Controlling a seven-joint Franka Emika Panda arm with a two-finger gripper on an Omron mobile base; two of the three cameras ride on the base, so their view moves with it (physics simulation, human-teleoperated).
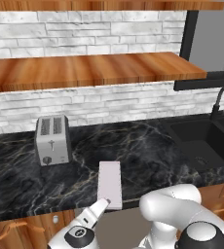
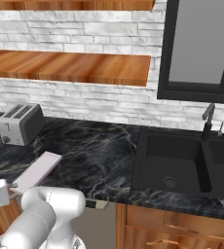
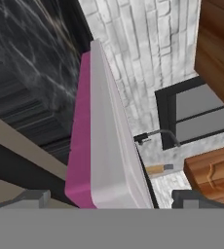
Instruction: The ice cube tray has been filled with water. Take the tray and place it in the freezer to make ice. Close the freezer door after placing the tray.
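Observation:
The ice cube tray (image 1: 109,183), a thin pale pinkish-white slab, lies flat on the black marble counter (image 1: 143,151) with its near end at the front edge. It also appears in the right base view as the tray (image 2: 38,170), left of the sink. My gripper (image 1: 103,204) is at the tray's near end, open. In the hand view the tray (image 3: 109,146) runs away from me, seen nearly edge-on with a pink side. My gripper (image 3: 115,197) straddles its near end, a gap between each fingertip (image 3: 33,197) and the slab. The freezer and its door are out of view.
A silver two-slot toaster (image 1: 52,140) stands on the counter behind and left of the tray. A black sink (image 2: 175,165) with a faucet (image 2: 208,119) lies to the right. A wooden shelf (image 1: 84,70) overhangs the counter. Wooden drawers (image 2: 172,228) sit below.

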